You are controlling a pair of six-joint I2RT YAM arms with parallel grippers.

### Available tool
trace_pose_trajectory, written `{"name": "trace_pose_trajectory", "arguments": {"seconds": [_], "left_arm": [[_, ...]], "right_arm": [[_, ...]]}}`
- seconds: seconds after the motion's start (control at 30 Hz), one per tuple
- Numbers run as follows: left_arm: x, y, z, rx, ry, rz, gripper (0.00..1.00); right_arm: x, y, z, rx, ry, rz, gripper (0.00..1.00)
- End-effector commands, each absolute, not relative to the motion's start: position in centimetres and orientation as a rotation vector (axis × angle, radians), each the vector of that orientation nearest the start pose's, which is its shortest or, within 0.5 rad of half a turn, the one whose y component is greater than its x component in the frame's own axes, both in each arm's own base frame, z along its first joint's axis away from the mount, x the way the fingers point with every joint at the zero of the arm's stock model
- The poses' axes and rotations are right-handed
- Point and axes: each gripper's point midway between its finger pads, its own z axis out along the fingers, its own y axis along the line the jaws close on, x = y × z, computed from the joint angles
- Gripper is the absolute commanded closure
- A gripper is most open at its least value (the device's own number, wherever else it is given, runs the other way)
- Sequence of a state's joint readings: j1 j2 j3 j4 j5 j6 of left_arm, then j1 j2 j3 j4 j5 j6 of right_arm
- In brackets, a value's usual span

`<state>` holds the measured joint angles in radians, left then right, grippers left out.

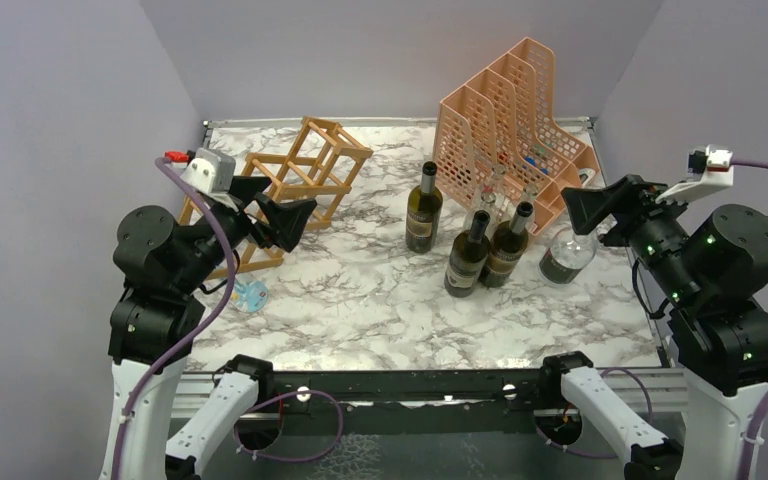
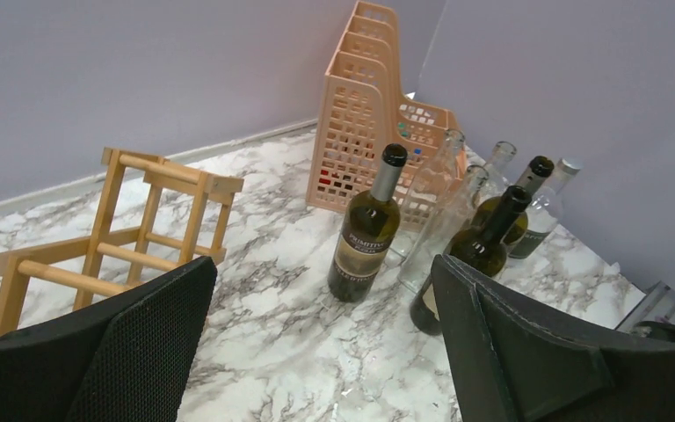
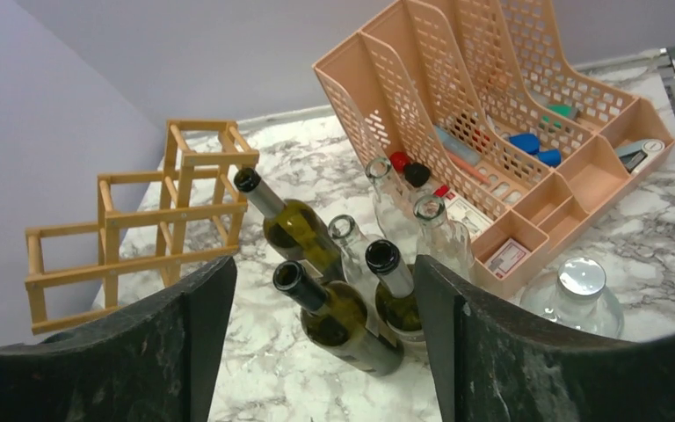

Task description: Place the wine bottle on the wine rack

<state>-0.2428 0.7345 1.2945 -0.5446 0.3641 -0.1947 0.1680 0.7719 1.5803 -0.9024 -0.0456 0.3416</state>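
The wooden wine rack (image 1: 300, 158) lies tilted at the back left of the marble table; it also shows in the left wrist view (image 2: 180, 178) and the right wrist view (image 3: 171, 211). Three dark green wine bottles stand upright mid-table: one alone (image 1: 424, 208) (image 2: 365, 242) and two close together (image 1: 468, 255) (image 1: 507, 246) (image 3: 343, 316). My left gripper (image 1: 290, 200) (image 2: 321, 281) is open and empty, raised in front of the rack. My right gripper (image 1: 578, 208) (image 3: 323, 281) is open and empty, raised to the right of the bottles.
A peach mesh file holder (image 1: 505, 110) (image 3: 457, 79) stands at the back right with small items inside. Several clear empty bottles (image 1: 500, 195) stand before it. A round clear decanter (image 1: 567, 257) (image 3: 580, 294) sits right of the bottles. A small blue object (image 1: 250, 295) lies front left.
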Motion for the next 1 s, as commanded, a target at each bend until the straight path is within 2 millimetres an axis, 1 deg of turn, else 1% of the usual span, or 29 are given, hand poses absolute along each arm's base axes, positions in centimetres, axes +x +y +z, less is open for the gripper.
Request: {"name": "trace_pose_trajectory", "arguments": {"seconds": [0.0, 0.07, 0.17, 0.3, 0.43, 0.53, 0.6, 0.67, 0.73, 0.8, 0.97], "left_arm": [[19.5, -13.4, 44.6, 0.394, 1.492, -0.694, 0.01], [18.8, -14.2, 44.5, 0.448, 1.488, -0.732, 0.01], [18.3, -14.8, 44.3, 0.475, 1.489, -0.773, 0.01], [18.0, -15.4, 44.2, 0.51, 1.489, -0.809, 0.01], [18.2, -16.2, 43.3, 0.544, 1.506, -0.845, 0.01], [18.9, -16.7, 42.1, 0.557, 1.533, -0.87, 0.01], [19.2, -17.1, 41.6, 0.563, 1.547, -0.892, 0.01], [19.5, -17.5, 41.2, 0.574, 1.556, -0.912, 0.01], [19.8, -17.7, 40.9, 0.574, 1.568, -0.926, 0.01], [20.2, -17.9, 40.5, 0.573, 1.581, -0.934, 0.01], [20.9, -18.2, 39.9, 0.576, 1.589, -0.945, 0.01]], "right_arm": [[19.3, 6.4, 43.3, 0.084, 1.749, 0.463, 0.18], [19.6, 6.6, 42.6, 0.06, 1.763, 0.459, 0.11], [20.0, 6.7, 41.5, 0.041, 1.788, 0.45, 0.09], [20.3, 7.2, 40.8, -0.039, 1.756, 0.442, 0.11], [20.0, 9.5, 40.0, -0.243, 1.75, 0.513, 0.15], [19.4, 11.6, 38.9, -0.406, 1.772, 0.603, 0.23], [19.2, 12.6, 38.3, -0.471, 1.78, 0.662, 0.28], [19.7, 13.0, 37.9, -0.485, 1.785, 0.686, 0.31], [20.7, 13.2, 37.3, -0.479, 1.795, 0.695, 0.36], [21.6, 13.6, 36.7, -0.48, 1.805, 0.712, 0.38], [24.0, 14.2, 36.1, -0.485, 1.793, 0.729, 0.37]]}}
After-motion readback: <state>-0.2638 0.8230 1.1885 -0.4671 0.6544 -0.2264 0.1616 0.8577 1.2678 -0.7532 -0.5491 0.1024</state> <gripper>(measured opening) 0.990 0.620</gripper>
